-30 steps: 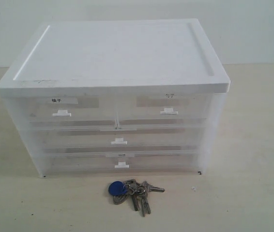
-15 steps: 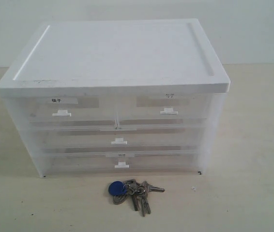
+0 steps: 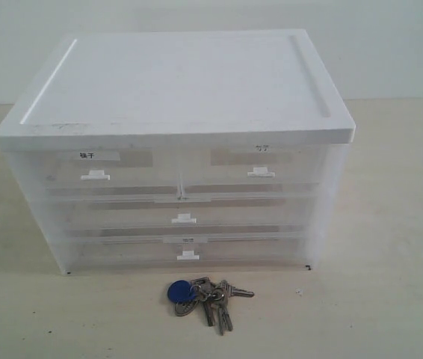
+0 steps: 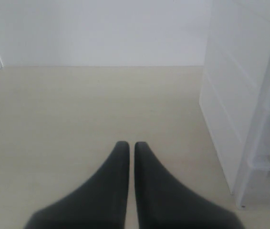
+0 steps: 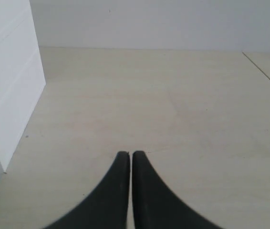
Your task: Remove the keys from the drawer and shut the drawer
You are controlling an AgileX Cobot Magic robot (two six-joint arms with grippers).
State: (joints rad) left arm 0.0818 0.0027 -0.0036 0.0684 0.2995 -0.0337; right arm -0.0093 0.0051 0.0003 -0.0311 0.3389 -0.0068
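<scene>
The keys (image 3: 202,296), grey metal on a ring with a round blue fob, lie on the table just in front of the white drawer cabinet (image 3: 181,82). The drawer (image 3: 261,173), the upper right half-width one with a faint label and a white tab handle, sits flush with the cabinet front. Neither arm shows in the exterior view. My left gripper (image 4: 131,144) is shut with nothing in it, above bare table beside one side wall of the cabinet (image 4: 230,105). My right gripper (image 5: 129,153) is shut and empty too, near the other side wall of the cabinet (image 5: 8,86).
The upper left half-width drawer (image 3: 96,176) has a black-lettered label. Two full-width drawers (image 3: 184,219) below it are also pushed in. A pale wall stands behind the light wooden table (image 3: 391,284).
</scene>
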